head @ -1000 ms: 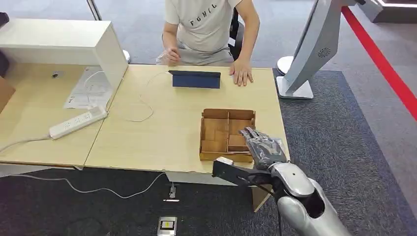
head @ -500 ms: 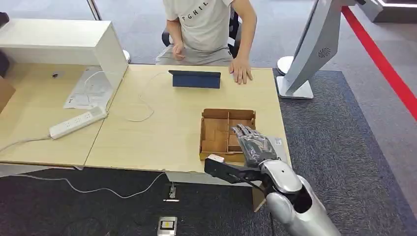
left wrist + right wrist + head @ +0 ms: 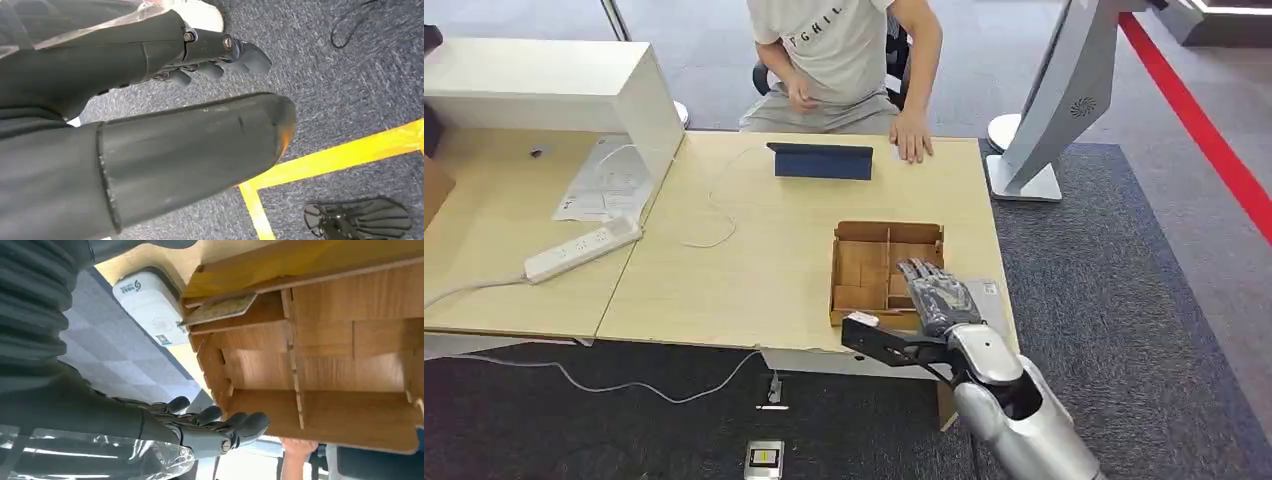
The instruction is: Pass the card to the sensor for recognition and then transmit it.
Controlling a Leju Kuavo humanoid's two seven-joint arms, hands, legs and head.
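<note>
While the right hand (image 3: pixel 936 296) hovers empty, fingers apart, over the wooden box (image 3: pixel 864 272), the card (image 3: pixel 220 309) leans tilted in a corner compartment. It looks thin, light, stiff and slick, best pinched by an edge. The left hand (image 3: pixel 215 55) hangs with nothing in it, fingers open and extended.

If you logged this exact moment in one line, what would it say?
right hand: open, over wooden box near edge | card: in box compartment, not held | left hand: hanging above carpet
</note>
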